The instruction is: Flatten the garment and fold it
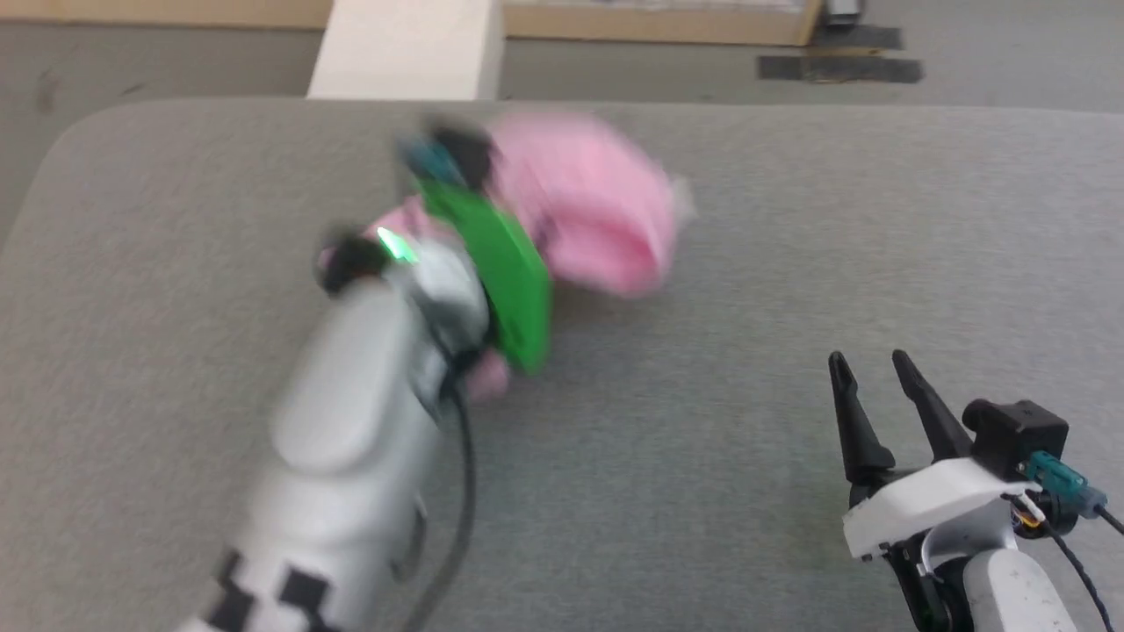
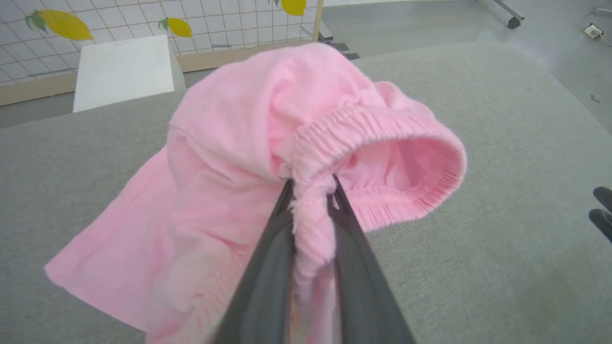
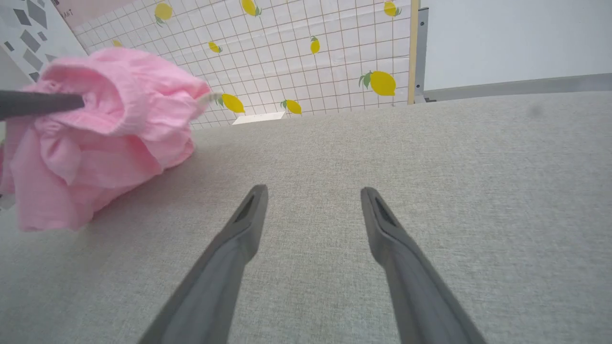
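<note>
- The left gripper pinches the gathered waistband of the pink shorts, raising one end.
- The rest hangs, bunched, above the grey table.
- The right gripper hovers with fingers spread, well apart from the shorts.
- By appearances, nothing is flattened and no fold is made.
</note>
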Motion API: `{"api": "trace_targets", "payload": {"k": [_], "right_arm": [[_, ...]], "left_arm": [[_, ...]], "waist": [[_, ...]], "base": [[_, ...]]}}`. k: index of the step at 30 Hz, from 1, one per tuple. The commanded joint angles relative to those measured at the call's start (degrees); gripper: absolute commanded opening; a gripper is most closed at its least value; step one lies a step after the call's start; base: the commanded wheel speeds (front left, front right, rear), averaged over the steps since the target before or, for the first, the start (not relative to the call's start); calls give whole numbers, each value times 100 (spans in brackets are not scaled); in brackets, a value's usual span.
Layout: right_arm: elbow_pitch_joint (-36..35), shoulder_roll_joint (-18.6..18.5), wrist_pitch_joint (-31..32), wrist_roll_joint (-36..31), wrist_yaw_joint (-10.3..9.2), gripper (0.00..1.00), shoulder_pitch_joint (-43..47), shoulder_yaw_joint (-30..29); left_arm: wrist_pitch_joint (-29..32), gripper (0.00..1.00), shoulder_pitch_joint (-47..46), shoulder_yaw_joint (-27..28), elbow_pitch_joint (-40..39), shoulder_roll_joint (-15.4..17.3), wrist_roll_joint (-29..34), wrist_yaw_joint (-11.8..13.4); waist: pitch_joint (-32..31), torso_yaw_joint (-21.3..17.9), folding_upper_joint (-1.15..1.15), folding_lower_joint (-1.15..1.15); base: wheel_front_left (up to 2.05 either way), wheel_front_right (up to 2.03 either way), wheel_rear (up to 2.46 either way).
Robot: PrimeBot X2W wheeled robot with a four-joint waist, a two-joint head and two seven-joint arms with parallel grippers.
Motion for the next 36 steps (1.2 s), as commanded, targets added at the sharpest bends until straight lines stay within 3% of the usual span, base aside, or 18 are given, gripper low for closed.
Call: {"api": "trace_targets", "payload": {"k": [1, 8, 9, 10, 16, 20, 24, 29, 36], "right_arm": [[50, 1, -54, 49, -9, 100, 63, 1], [198, 1, -145, 168, -9, 100, 158, -9], [216, 1, -156, 180, -9, 100, 168, -4], [231, 1, -164, 186, -9, 100, 176, -6], [337, 1, -175, 227, -9, 100, 305, -40], [365, 1, -160, 261, -9, 100, 394, -40], [364, 1, -92, 285, -9, 100, 466, -14], [339, 1, 175, 293, -9, 100, 518, 33], [362, 1, 1171, 179, -9, 100, 282, 98]], "left_arm": [[78, 0, 357, -213, 39, -62, -143, -21], [443, 0, 1451, -1192, 525, -165, -638, -4], [422, 44, 1534, -1214, 542, -167, -807, 29], [362, 100, 1564, -1207, 509, -167, -955, 69], [-412, 100, 1470, -637, -143, -169, -2102, 324], [-1222, 100, 1441, -74, -590, -8, -2195, 422], [-2416, 100, 1711, 268, -888, 505, -1597, 585], [-3997, 100, 2425, 426, -964, 944, -608, 1062], [-4228, 100, 3351, 758, -1540, 691, -40, 1400]], "waist": [[-190, -356, 0, 0], [-196, -591, 0, 0], [-209, -606, 0, 0], [-226, -607, 0, 0], [-463, -492, 0, 0], [-622, -379, 0, 0], [-736, -291, 0, 0], [-785, -213, 0, 0], [-645, -85, 0, 0]], "base": [[0, 0, 0], [0, 0, 0], [0, 0, 0], [0, 0, 0], [0, 0, 0], [0, 0, 0], [0, 0, 0], [0, 0, 0], [0, 0, 0]]}}
